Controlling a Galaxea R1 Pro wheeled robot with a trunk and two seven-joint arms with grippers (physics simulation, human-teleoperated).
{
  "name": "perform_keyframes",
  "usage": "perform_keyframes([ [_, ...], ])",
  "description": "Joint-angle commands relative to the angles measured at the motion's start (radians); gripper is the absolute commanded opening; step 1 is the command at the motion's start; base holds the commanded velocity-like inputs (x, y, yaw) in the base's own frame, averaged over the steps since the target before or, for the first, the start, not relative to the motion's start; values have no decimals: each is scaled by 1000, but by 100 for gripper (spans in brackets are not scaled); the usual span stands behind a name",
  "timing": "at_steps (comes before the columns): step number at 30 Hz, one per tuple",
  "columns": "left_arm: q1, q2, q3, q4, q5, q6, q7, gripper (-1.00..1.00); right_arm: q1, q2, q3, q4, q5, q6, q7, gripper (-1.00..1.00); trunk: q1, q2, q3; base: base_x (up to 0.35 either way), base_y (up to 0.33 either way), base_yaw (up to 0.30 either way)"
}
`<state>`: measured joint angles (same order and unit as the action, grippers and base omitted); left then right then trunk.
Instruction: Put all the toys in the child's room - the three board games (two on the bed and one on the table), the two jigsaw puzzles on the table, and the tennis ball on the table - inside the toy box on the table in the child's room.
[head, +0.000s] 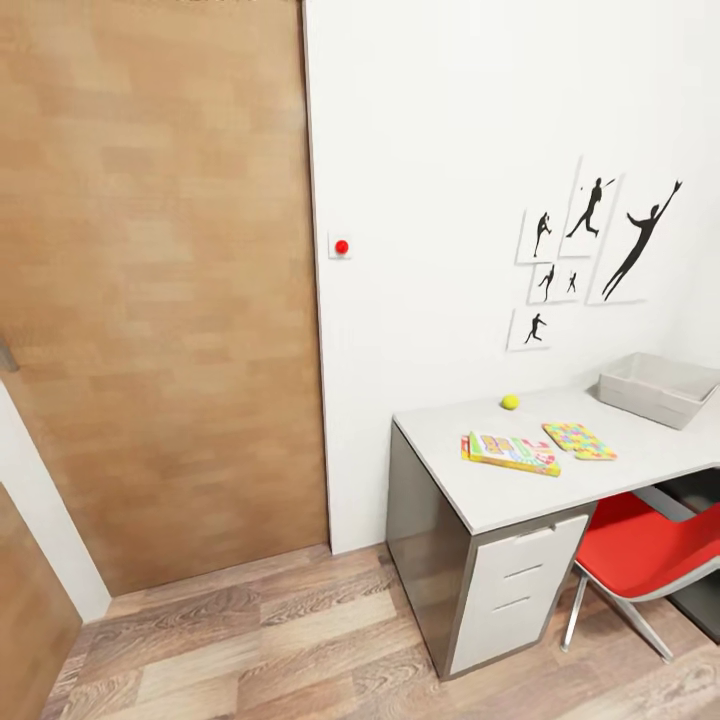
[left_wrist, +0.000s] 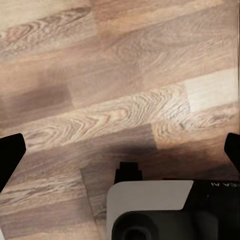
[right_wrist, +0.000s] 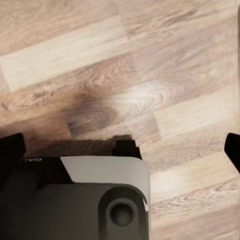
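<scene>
Toy box (head: 658, 387), shallow light grey, sat on your pale grey table (head: 480, 500); the small yellow-green tennis ball (head: 510, 402) lay well apart from it; both grippers hung spread wide.

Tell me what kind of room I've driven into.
Most likely a child's bedroom or study corner: a desk against the wall holds a colourful board game, a jigsaw puzzle and a tennis ball, with a red chair tucked under and sports silhouette pictures above.
</scene>
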<state>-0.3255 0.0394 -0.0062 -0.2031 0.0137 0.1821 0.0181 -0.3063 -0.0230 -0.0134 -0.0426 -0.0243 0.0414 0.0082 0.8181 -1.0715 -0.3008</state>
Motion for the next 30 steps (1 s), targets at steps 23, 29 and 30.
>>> perform_keyframes([
  [23,-24,11,-3,7,3,-107,-10,100,-15,18,-13,-72,-8,112,-2,100,-88,161,71,0,0,-30],
  [29,-23,10,-5,7,3,-120,-10,100,-13,7,-14,-68,-9,112,-2,100,-92,168,74,0,0,-249],
  [30,-23,10,-5,7,3,-121,-10,100,-13,7,-14,-68,-9,112,-2,100,-92,168,74,0,0,-272],
])
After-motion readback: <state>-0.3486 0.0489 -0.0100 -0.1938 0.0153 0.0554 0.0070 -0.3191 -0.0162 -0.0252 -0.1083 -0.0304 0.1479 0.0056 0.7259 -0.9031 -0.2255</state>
